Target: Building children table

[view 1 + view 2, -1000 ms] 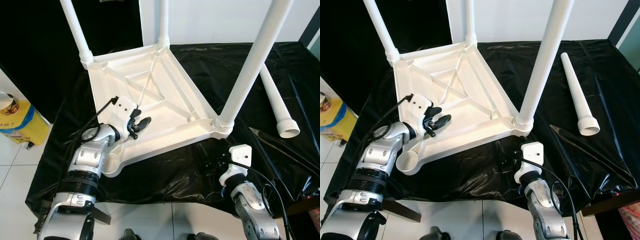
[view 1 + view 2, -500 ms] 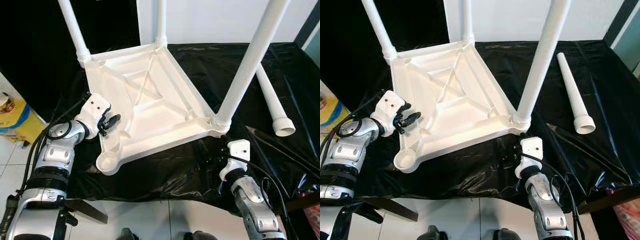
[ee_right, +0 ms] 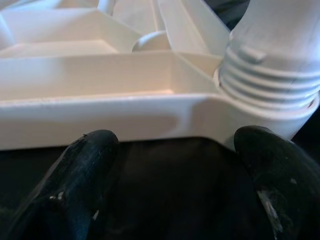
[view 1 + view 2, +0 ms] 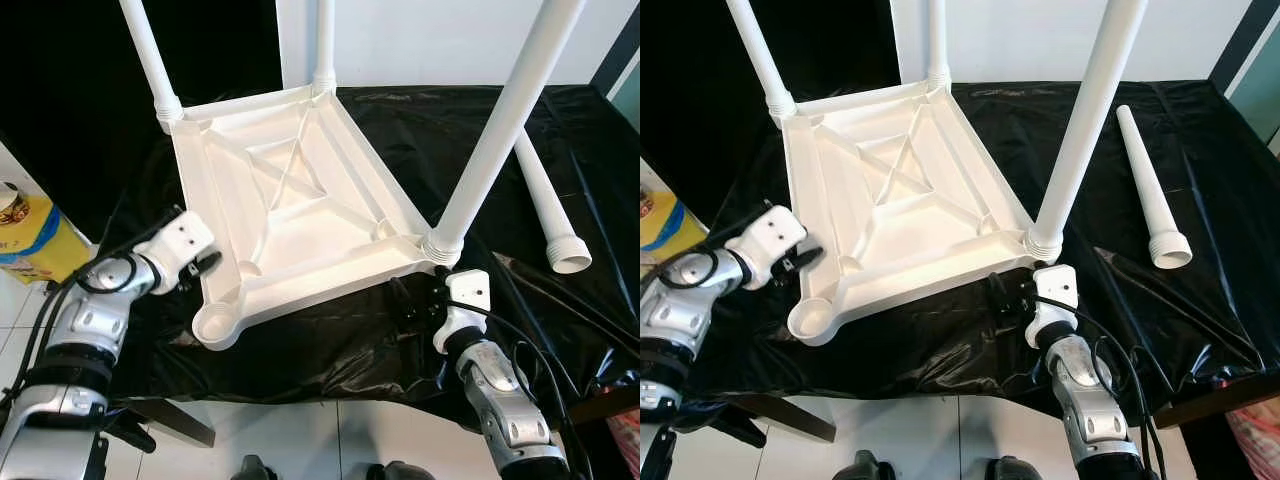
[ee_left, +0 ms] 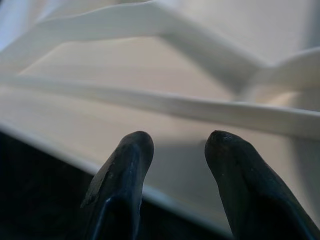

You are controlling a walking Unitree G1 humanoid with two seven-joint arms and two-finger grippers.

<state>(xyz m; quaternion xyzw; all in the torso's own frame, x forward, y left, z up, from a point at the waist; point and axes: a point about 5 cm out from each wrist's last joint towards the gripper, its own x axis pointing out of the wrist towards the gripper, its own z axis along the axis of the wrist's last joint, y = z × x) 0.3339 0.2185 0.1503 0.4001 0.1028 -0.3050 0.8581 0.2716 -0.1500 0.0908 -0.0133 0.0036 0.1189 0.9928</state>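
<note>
A loose white leg point(image 4: 1152, 187) and yellow bag point(image 4: 30, 240) flanked the upturned white table point(image 4: 290, 200) on the black-covered bench point(image 4: 1200, 300), three legs fitted; left gripper point(image 5: 172, 150) and right gripper point(image 3: 175, 170) fingers released beside its rim.

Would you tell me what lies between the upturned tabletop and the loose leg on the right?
Only bare black sheet: in the right eye view, nothing rests between the tabletop and the loose leg.

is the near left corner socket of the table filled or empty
Empty. The upside-down table top has legs standing in three corners, but the near-left socket is an open round cup. The fourth leg lies loose on the black sheet.
</note>
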